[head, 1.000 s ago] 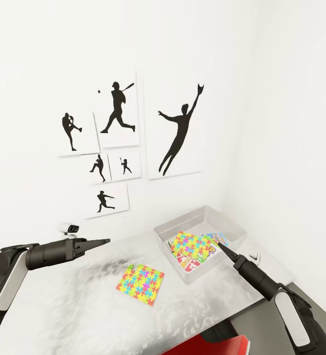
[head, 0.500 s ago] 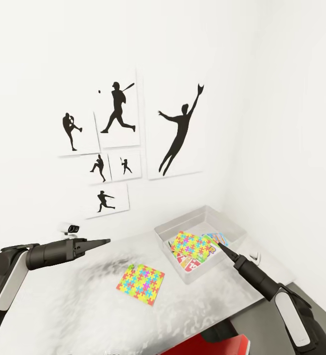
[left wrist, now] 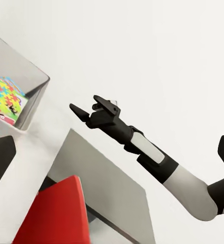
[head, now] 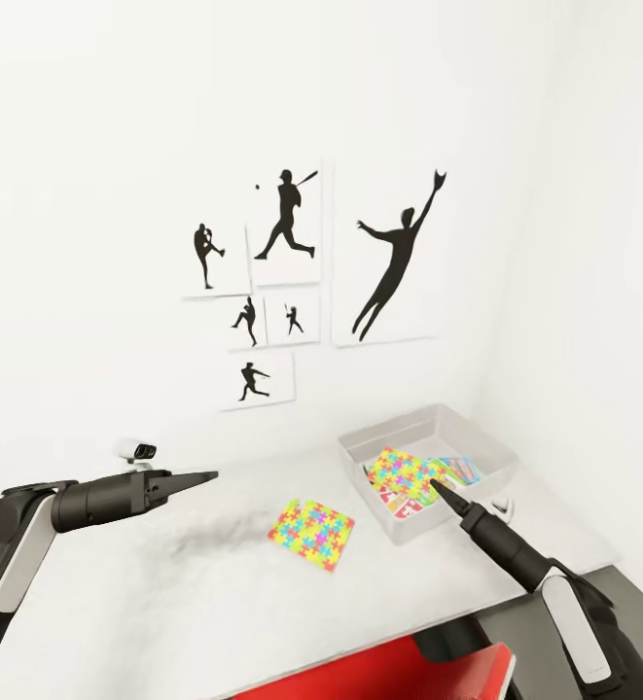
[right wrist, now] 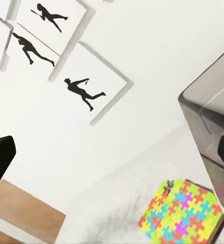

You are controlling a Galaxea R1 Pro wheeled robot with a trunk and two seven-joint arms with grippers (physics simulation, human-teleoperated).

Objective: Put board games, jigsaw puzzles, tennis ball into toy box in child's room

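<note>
The grey toy box (head: pixel 496 457) stands at the far right of the pale table (head: pixel 165 593). Inside it a jigsaw puzzle (head: pixel 399 470) lies on colourful board games (head: pixel 460 471). A second jigsaw puzzle (head: pixel 311 534) lies flat on the table just left of the box, also seen from the right wrist (right wrist: pixel 185 214). My right gripper (head: pixel 439 484) hovers over the box's near side, open and empty; it shows from the left wrist too (left wrist: pixel 91 108). My left gripper (head: pixel 202 476) hangs open above the table's left part. The tennis ball and the bed are out of view.
Framed black silhouette pictures (head: pixel 394 258) hang on the white wall behind the table. A small white camera sits on each of my wrists. A red chair (head: pixel 399 676) stands at the front edge.
The whole picture has shifted right, so the camera has turned left. Both arms keep their pose, and the puzzle and box lie as before.
</note>
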